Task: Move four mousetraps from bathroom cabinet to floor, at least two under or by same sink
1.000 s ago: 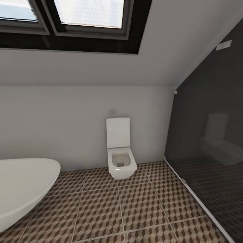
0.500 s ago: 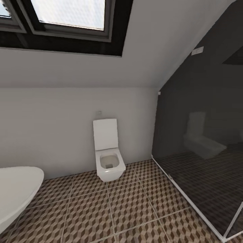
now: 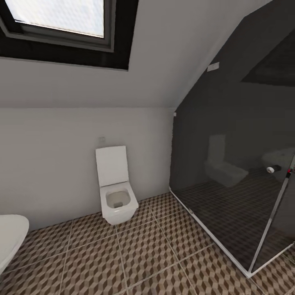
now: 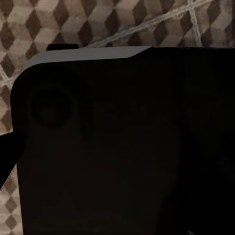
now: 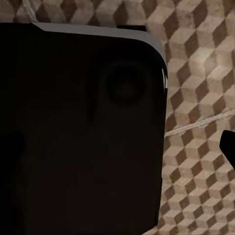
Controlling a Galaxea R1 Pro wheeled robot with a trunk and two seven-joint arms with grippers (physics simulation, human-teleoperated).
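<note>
Head view shows the bathroom floor (image 3: 135, 254) with its brown and beige cube tiles, a white toilet (image 3: 116, 196) against the wall at about 7 o'clock with its lid up and its bowl empty, and a dark glass shower enclosure (image 3: 233, 184) at 3 o'clock; no writing can be read anywhere. In both wrist views a black body covers most of the picture over the same tiles, so I cannot tell how the jaws of the 2 grippers stand.
</note>
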